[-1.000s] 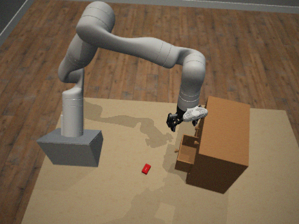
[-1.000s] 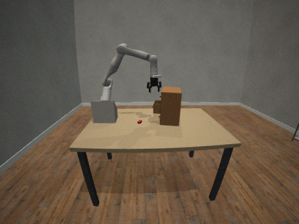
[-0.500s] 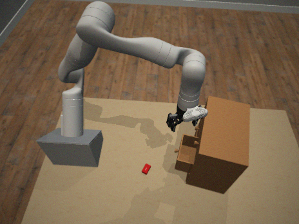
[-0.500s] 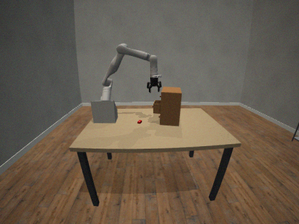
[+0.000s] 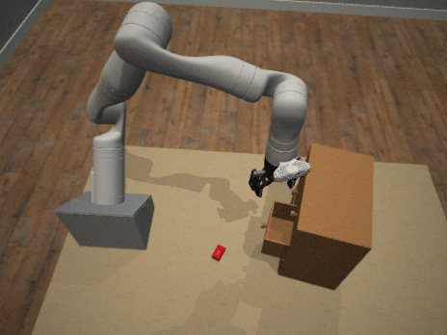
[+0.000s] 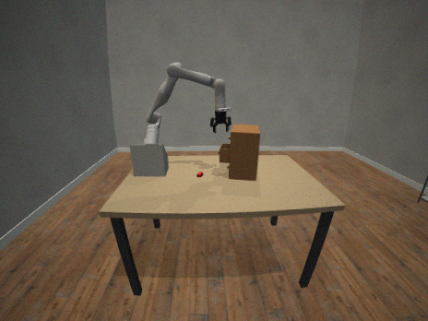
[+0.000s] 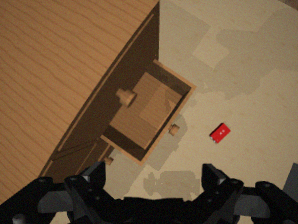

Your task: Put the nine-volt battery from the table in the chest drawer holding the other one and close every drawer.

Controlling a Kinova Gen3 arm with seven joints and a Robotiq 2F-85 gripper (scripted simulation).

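Grey walls, wood floor, tan bench [image 6: 286, 184] w/ 1 chest [image 5: 332, 212], 1 drawer [image 5: 279, 231] pulled out on its front, 1 red nine-volt battery [image 5: 219, 251] lying on the bench, well apart from the drawer, approx 9 o'clock of it in top view. Drawer's visible floor looks bare in wrist view. 1 arm: rises from grey base [image 5: 107, 223], arches over, wrist pointing down above chest's front top edge. Tool [image 5: 258, 182] spread wide, pinching nothing, hovering above the drawer, not touching.
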